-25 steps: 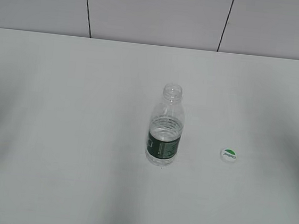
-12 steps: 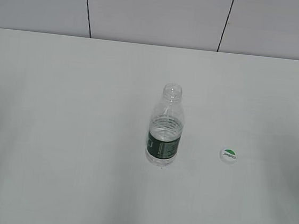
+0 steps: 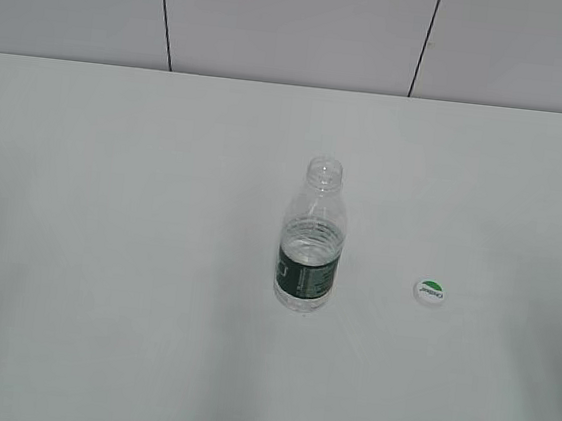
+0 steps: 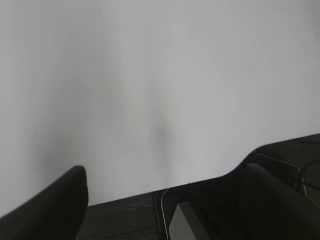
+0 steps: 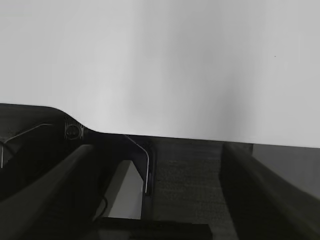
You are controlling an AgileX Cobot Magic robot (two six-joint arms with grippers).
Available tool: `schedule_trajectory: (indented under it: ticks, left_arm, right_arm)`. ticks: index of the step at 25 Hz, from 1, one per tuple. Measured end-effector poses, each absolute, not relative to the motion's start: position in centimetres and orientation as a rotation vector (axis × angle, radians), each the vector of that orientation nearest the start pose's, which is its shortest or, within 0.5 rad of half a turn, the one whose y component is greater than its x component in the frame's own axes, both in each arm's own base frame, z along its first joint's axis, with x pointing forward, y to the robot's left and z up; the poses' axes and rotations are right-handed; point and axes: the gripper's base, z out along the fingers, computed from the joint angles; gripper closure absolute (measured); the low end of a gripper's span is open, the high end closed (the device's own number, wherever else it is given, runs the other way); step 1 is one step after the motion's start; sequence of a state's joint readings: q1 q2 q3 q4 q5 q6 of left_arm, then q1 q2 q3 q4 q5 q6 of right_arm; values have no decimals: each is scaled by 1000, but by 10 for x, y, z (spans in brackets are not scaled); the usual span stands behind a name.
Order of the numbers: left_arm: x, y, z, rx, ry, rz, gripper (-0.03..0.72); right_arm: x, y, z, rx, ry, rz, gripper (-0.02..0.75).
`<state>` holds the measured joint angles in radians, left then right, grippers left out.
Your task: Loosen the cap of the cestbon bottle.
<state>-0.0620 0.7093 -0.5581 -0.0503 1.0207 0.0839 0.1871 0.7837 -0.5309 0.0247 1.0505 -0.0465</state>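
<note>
Standing upright near the middle of the table (image 3: pixel 111 203), the cestbon bottle (image 3: pixel 311 244) shows a bare, open neck, and the cap (image 3: pixel 429 291) lies flat on the surface well apart from it, green half-disc facing up. Compared with the exterior pictures from a second and half a second ago, bottle and cap sit exactly where they were; only the soft shadows at the table's left and right edges have faded. That reads as both arms drawing back, and since the cap is already off the thread, the loosening looks finished rather than pending.

Neither arm appears in the exterior view. The left gripper (image 4: pixel 165 210) hangs over the table's near edge with its two dark fingers spread wide and nothing between them. The right gripper (image 5: pixel 160 200) is also parted and empty, looking past the edge at the dark frame below the tabletop. Bottle and cap lie far ahead of both grippers, outside either wrist view, the cap on the right gripper's side of the bottle. Nothing seems at risk of tipping, as no finger is near the bottle.
</note>
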Motion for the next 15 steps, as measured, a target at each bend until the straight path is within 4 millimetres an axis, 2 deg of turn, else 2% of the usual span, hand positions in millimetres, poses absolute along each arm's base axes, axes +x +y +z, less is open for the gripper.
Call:
schedule_trajectory:
  ticks: [6,15]
  left_arm:
    - [87,-11,269,162,2560,-90,131]
    - [47,-10,284,156,2319,-98,183]
  right_arm:
    - [85,18,253,-304,2666,78,146]
    - [46,11,270,-277,2397,97,146]
